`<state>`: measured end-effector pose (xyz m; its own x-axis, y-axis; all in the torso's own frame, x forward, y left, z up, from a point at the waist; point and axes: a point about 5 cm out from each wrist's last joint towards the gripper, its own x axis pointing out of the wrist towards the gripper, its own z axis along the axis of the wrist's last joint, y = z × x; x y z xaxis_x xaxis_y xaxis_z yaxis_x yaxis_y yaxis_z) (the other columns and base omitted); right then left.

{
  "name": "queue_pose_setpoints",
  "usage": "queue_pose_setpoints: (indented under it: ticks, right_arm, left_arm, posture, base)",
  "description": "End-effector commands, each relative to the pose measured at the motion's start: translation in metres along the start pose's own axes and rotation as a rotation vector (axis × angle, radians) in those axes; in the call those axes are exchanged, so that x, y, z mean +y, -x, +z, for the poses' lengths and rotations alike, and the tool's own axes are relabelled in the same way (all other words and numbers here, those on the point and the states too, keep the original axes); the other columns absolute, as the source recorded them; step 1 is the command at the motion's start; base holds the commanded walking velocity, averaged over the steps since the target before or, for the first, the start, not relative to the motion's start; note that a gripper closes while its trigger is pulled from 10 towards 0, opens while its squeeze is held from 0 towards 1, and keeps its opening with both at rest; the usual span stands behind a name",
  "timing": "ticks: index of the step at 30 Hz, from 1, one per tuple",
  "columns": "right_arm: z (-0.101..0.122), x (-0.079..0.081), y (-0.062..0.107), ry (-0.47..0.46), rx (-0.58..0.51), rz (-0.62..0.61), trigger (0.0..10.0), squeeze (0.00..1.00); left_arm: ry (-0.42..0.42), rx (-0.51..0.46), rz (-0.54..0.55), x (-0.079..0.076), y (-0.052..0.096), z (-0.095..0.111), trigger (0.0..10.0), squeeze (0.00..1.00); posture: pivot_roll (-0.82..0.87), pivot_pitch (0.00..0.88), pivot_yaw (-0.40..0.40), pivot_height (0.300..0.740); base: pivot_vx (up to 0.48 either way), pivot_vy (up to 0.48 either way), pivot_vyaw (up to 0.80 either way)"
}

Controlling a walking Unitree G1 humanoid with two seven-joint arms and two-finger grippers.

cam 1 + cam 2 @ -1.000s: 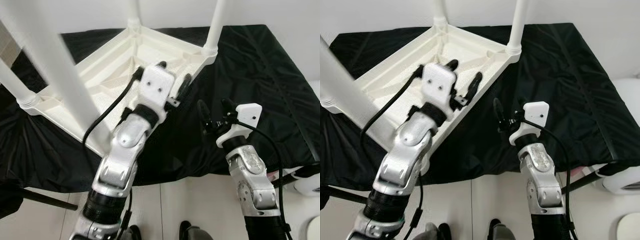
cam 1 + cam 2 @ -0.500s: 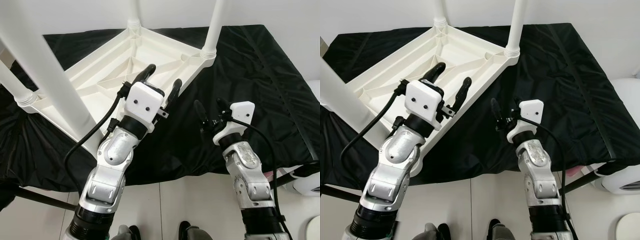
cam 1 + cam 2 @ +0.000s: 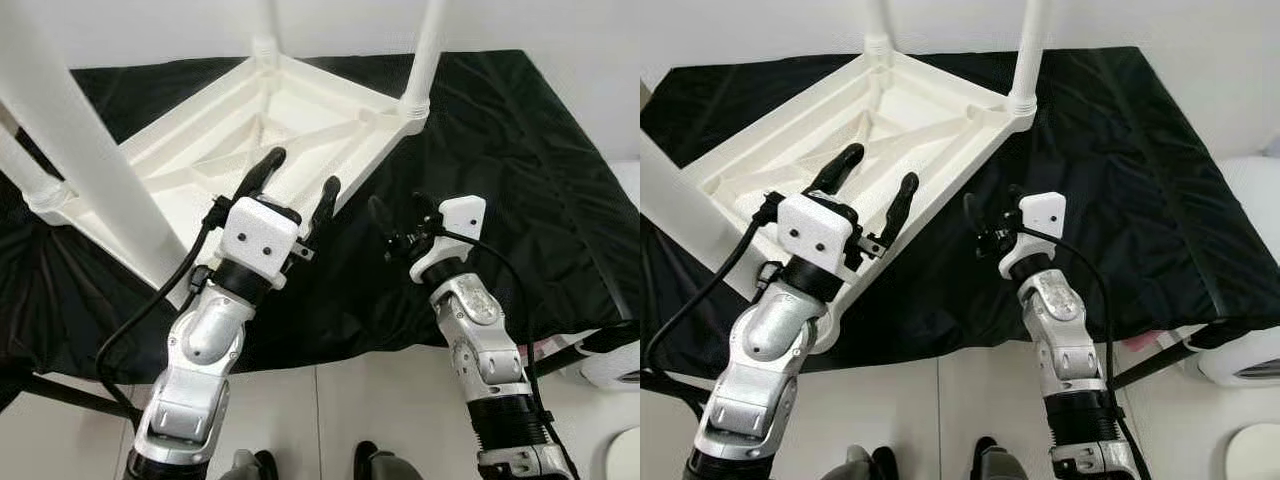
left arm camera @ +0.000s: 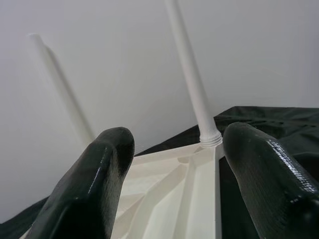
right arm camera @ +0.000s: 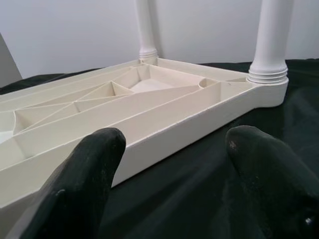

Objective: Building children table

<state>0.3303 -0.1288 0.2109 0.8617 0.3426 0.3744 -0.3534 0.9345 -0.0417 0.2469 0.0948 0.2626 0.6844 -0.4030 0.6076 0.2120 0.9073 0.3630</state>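
A white plastic children's table (image 3: pixel 250 120) lies upside down on a black cloth (image 3: pixel 500 150), with several white legs standing up from its corners; one leg (image 3: pixel 428 50) is at the far right corner and one leg (image 3: pixel 75 140) looms near on the left. My left gripper (image 3: pixel 302 170) is open and empty, hovering over the table's near right rim (image 4: pixel 199 174). My right gripper (image 3: pixel 398 205) is open and empty too, just above the cloth beside that rim (image 5: pixel 169 137). It points at the ribbed underside.
The cloth-covered surface ends at a front edge (image 3: pixel 380 350) just before me, with tiled floor (image 3: pixel 370 400) below. A white rounded object (image 3: pixel 615 365) stands on the floor at the right. A black stand bar (image 3: pixel 60 392) crosses low at the left.
My left gripper has moved left and a little toward me, still over the table. My right gripper has shifted a little left toward the table.
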Motion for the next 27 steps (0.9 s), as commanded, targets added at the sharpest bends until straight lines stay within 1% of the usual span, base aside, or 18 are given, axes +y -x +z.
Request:
queue_pose_setpoints:
  ticks: [1,5,9,12,16,17,18,19,21,23,25,27]
  right_arm:
    - [-0.008,0.004,-0.003,0.001,0.017,0.028,10.0,0.0]
    - [-0.012,0.003,-0.007,0.001,0.027,0.035,10.0,0.0]
    - [-0.014,0.005,-0.018,0.002,0.028,0.049,10.0,0.0]
    - [-0.01,0.009,-0.025,-0.001,0.0,0.068,10.0,0.0]
    - [-0.008,0.01,-0.027,0.0,-0.011,0.073,10.0,0.0]
    - [-0.007,0.011,-0.028,0.002,-0.021,0.078,10.0,0.0]
    - [-0.005,0.012,-0.029,0.01,-0.037,0.087,10.0,0.0]
    - [-0.005,0.012,-0.029,0.01,-0.037,0.087,10.0,0.0]
    - [-0.002,0.013,-0.03,0.019,-0.056,0.098,10.0,0.0]
    - [-0.003,0.009,-0.031,0.031,-0.061,0.094,10.0,0.0]
    - [-0.004,0.008,-0.032,0.036,-0.062,0.092,10.0,0.0]
    - [-0.005,0.005,-0.033,0.041,-0.06,0.088,10.0,0.0]
  left_arm:
    - [-0.054,-0.026,0.078,0.011,0.006,0.007,10.0,0.0]
    - [-0.068,-0.03,0.086,0.014,0.007,0.009,10.0,0.0]
    - [-0.103,-0.042,0.084,0.017,0.008,0.013,10.0,0.0]
    - [-0.098,-0.042,0.094,0.02,0.009,0.014,10.0,0.0]
    - [-0.091,-0.037,0.082,0.019,0.01,0.014,10.0,0.0]
    - [-0.071,-0.025,0.088,0.021,0.01,0.012,10.0,0.0]
    - [-0.045,-0.013,0.1,0.024,0.009,0.01,10.0,0.0]
    - [-0.045,-0.013,0.1,0.024,0.009,0.01,10.0,0.0]
    - [-0.016,-0.001,0.114,0.029,0.007,0.008,10.0,0.0]
    - [-0.013,-0.03,0.102,0.032,0.001,0.013,10.0,0.0]
    - [-0.011,-0.037,0.1,0.033,-0.001,0.014,10.0,0.0]
    - [-0.037,-0.07,0.107,0.037,-0.006,0.02,10.0,0.0]
  posture:
    - [-0.02,0.223,0.02,0.74]
    - [-0.01,0.222,0.018,0.74]
    - [0.0,0.222,0.012,0.74]
    - [0.01,0.218,0.008,0.74]
    - [0.01,0.214,0.005,0.74]
    - [0.01,0.205,0.003,0.74]
    - [0.0,0.198,0.004,0.74]
    - [0.0,0.198,0.004,0.74]
    - [0.0,0.197,0.004,0.74]
    - [-0.01,0.189,0.006,0.74]
    - [-0.01,0.185,0.006,0.74]
    - [-0.02,0.179,0.007,0.74]
  base:
    - [0.0,0.0,0.0]
    - [0.0,0.0,0.0]
    - [0.0,0.0,0.0]
    - [0.0,0.0,0.0]
    - [0.0,0.0,0.0]
    - [0.0,0.0,0.0]
    - [0.0,0.0,0.0]
    - [0.0,0.0,0.0]
    - [0.0,0.0,0.0]
    - [0.0,0.0,0.0]
    - [0.0,0.0,0.0]
    - [0.0,0.0,0.0]
